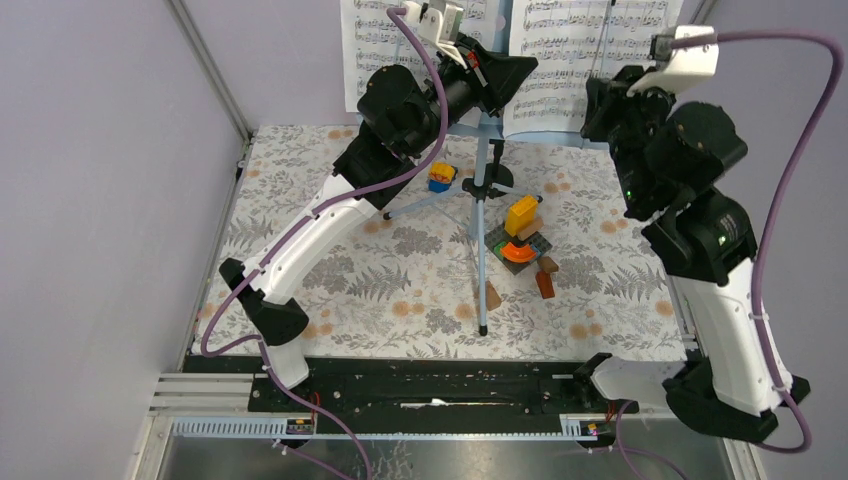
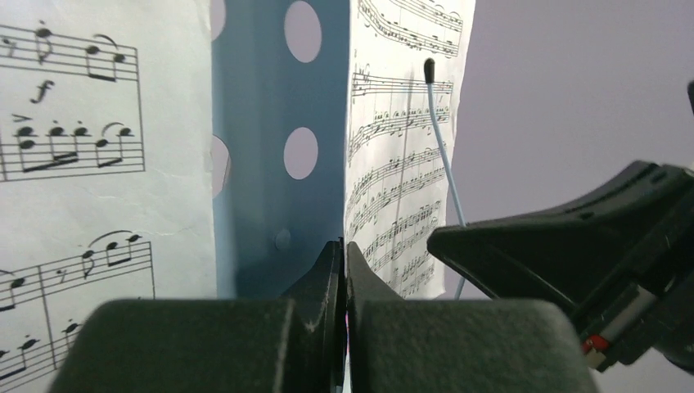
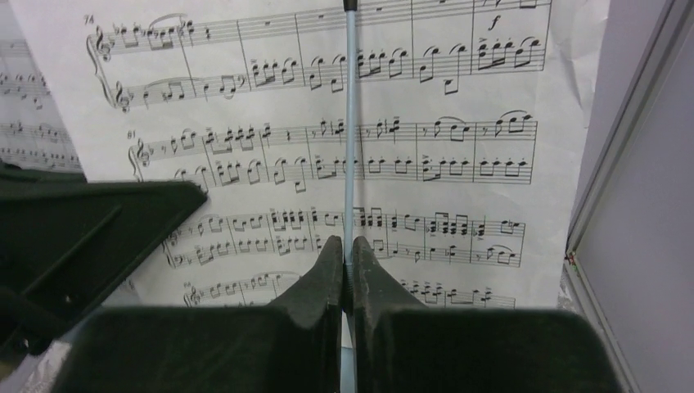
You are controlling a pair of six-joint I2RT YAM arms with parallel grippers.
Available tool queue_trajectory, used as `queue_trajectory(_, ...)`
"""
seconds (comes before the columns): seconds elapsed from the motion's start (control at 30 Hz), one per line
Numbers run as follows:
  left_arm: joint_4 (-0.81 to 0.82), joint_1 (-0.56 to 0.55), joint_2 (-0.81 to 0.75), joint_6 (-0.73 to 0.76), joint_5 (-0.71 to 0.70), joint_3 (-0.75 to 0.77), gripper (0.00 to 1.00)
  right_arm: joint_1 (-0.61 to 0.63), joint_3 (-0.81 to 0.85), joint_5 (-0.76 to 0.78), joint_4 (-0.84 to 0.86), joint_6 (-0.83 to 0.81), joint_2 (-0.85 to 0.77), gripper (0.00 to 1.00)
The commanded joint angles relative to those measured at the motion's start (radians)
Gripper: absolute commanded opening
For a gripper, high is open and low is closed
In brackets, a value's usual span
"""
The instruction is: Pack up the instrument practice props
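**Music rack** (image 2: 262, 196): a light-blue, smooth, flat panel punched with round holes. You find it upright at the middle of the table's far edge, raised on a thin pole.

**Tripod legs** (image 1: 481, 265): slim light-blue tubes with dark tips. They splay from a black hub toward the table's centre, and one leg reaches toward the near edge.

**Sheet-music pages** (image 3: 442, 188): two white sheets of thin paper printed with black staves. They lie flat against the rack face, one on each side, with a bare strip of blue panel between them.

**Page-holder wire** (image 3: 350, 123): a thin, straight, pale-blue rod with a black tip, lying over the page nearer the table's right edge.

**Left gripper** (image 2: 344, 260): matte black wedge-shaped fingers pressed together, with their tips at the bare blue strip low on the rack. You cannot tell whether anything sits between them.

**Right gripper** (image 3: 348, 255): the same black fingers, pinching the page-holder wire, which runs straight down between their tips.

**Tablecloth** (image 1: 400, 285): a white cloth with a grey fern print and orange blossoms, covering the tabletop.

**Toy blocks** (image 1: 520, 236): a stack of glossy plastic pieces, yellow over orange on a dark plate, just beside the tripod near the table's centre. A small blue, yellow and red block (image 1: 441, 177) sits apart, toward the far edge.

**Brown wooden blocks** (image 1: 546, 282): small, plain pieces on the near side of the stack.
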Motion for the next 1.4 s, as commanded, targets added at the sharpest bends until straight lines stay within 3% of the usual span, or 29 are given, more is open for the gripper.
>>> queue_trajectory(0.0,0.043,-0.004,-0.055,0.018,0.006,0.0,0.0,-0.004,-0.239,-0.091,0.293,-0.13,-0.148,0.0)
queue_trajectory(0.13,0.039,-0.003,-0.061,0.024,0.01,-0.001,0.0,-0.004,-0.353,-0.131,0.413,-0.168,-0.203,0.0)
queue_trajectory(0.4,0.02,-0.003,-0.15,0.081,-0.031,-0.017,0.0,-0.004,-0.348,-0.103,0.424,-0.18,-0.188,0.0)
queue_trajectory(0.63,-0.073,-0.002,-0.416,0.15,-0.211,-0.193,0.0,-0.004,-0.342,-0.098,0.415,-0.186,-0.182,0.0)
queue_trajectory(0.8,-0.203,-0.001,-0.719,0.124,-0.391,-0.393,0.0,-0.003,-0.343,-0.086,0.401,-0.175,-0.17,0.0)
queue_trajectory(1.0,-0.441,-0.002,-1.055,0.026,-0.58,-0.681,0.0,-0.004,-0.349,-0.068,0.399,-0.173,-0.162,0.18)
queue_trajectory(1.1,-0.615,-0.002,-1.176,-0.059,-0.666,-0.75,0.0,-0.004,-0.373,-0.054,0.422,-0.18,-0.172,0.35)
queue_trajectory(1.37,-0.897,-0.003,-1.386,-0.386,-0.867,-0.99,0.0,-0.004,-0.442,-0.061,0.434,-0.165,-0.262,0.56)
